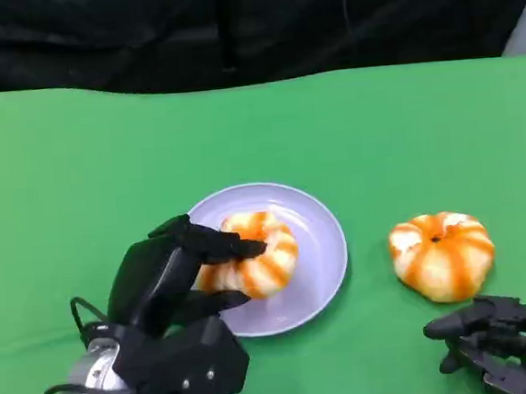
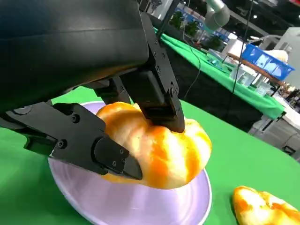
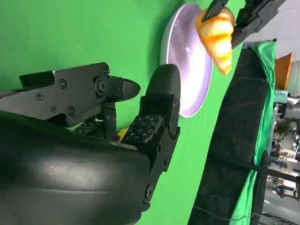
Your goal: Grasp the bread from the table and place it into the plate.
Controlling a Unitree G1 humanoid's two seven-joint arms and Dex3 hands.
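The left hand clamps an orange-striped round bread roll just over the round lilac plate, so placing looks nearly done; next, it should release.

A round orange-and-white striped bread sits over the lavender plate, toward its nine o'clock side; a second matching bread lies at the plate's three o'clock.

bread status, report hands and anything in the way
Left hand grips orange-striped round bread over lavender plate. Right hand open, empty. Second striped bread on green table, clear of plate.
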